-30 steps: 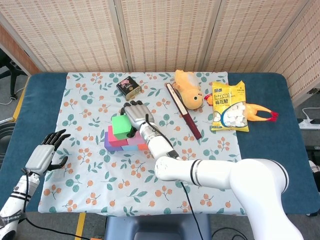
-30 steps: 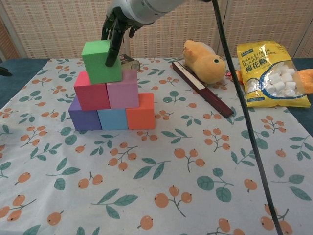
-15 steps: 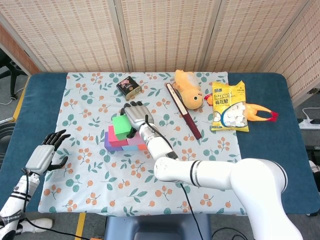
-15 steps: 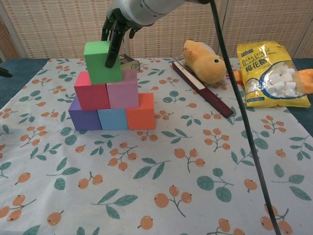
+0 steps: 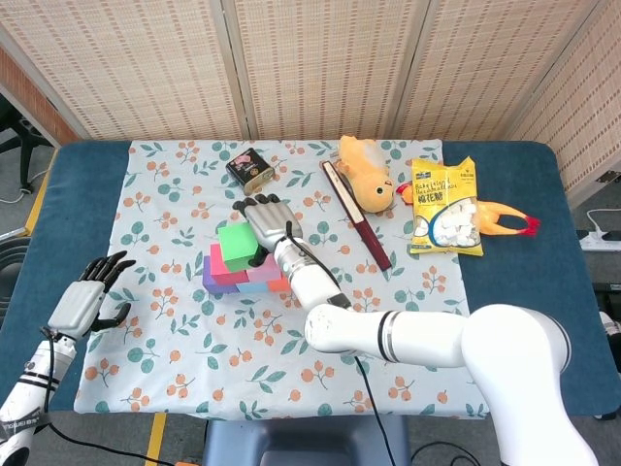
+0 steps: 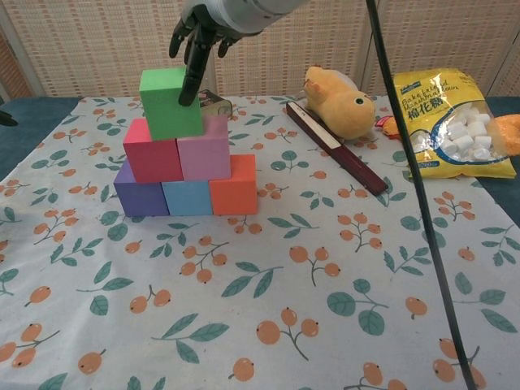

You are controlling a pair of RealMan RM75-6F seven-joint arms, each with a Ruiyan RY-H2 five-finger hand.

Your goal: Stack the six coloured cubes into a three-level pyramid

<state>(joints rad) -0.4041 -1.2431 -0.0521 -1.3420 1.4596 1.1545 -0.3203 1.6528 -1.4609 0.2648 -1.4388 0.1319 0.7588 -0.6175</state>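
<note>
The pyramid stands left of centre on the floral cloth. Its base is a purple cube point(image 6: 138, 197), a light blue cube point(image 6: 186, 197) and an orange cube point(image 6: 234, 185). A magenta cube point(image 6: 151, 150) and a pink cube point(image 6: 205, 148) form the middle level. A green cube point(image 6: 169, 104) point(image 5: 235, 244) sits on top, set toward the left. My right hand point(image 6: 199, 32) point(image 5: 267, 221) hovers just behind and right of the green cube, fingers spread, one fingertip point(image 6: 188, 96) at its right edge. My left hand point(image 5: 87, 301) hovers with fingers spread and nothing in it at the table's left edge.
A dark tin point(image 5: 249, 168) stands behind the pyramid. To the right are a long dark red case point(image 5: 357, 228), a yellow plush duck point(image 5: 367, 180), a bag of marshmallows point(image 5: 443, 209) and a rubber chicken point(image 5: 505, 216). My right arm's cable hangs across the chest view.
My right hand has barely moved and is still at the green cube. The green cube stays on top of the stack. The left hand has not moved.
</note>
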